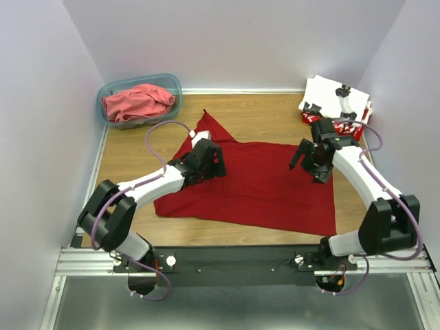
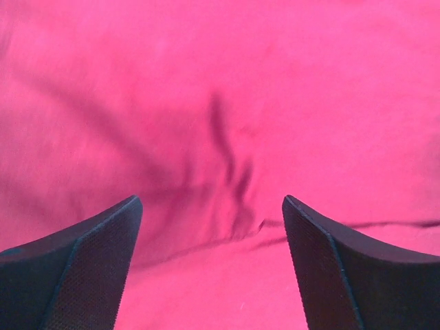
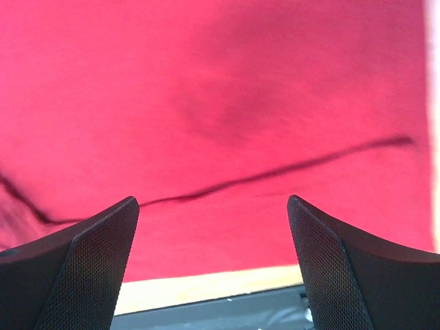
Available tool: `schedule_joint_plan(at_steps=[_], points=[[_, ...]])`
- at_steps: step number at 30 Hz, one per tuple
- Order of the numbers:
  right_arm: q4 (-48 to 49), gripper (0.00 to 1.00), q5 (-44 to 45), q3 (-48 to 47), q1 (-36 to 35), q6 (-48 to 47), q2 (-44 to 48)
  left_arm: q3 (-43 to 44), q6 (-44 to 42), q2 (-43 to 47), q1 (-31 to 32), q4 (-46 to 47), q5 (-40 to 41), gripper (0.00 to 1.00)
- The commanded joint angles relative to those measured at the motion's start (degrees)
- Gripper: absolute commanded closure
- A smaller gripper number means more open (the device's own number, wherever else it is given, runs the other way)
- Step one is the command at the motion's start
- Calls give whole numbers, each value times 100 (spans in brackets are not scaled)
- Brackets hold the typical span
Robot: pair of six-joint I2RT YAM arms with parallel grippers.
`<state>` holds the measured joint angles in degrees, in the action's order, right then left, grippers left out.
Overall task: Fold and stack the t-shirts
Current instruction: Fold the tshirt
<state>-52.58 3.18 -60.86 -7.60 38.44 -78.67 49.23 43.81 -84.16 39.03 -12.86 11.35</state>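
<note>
Deep red shirt, softly creased, lies nearly flat under textured left fingers and right fingers, both spread empty.

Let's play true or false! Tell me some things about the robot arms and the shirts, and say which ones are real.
1. The deep red t-shirt lies spread on the table. True.
2. The coral-red t-shirt lies flat on the wood. False: it is bunched inside the teal tub.
3. The left gripper is pinching cloth. False: it is open over the deep red t-shirt, with nothing between its fingers.
4. The right gripper is open. True.
5. The white t-shirt sits folded at the far right corner. True.
</note>
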Motion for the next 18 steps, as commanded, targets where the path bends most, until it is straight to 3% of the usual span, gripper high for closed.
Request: schedule_joint_plan(at_steps=[1,6,11,18], points=[[397,5,68,-110,-417,14,-499,420,-584,-460,26,327,244,8],[897,5,726,179,-813,182,-728,544,-1242,-918,26,1162,201,6],[1346,5,991,794,-840,357,-588,-175,-1700,-760,26,2426,-212,6],[1592,5,1123,1269,-840,507,-719,-932,-1789,-786,35,3149,-520,6]])
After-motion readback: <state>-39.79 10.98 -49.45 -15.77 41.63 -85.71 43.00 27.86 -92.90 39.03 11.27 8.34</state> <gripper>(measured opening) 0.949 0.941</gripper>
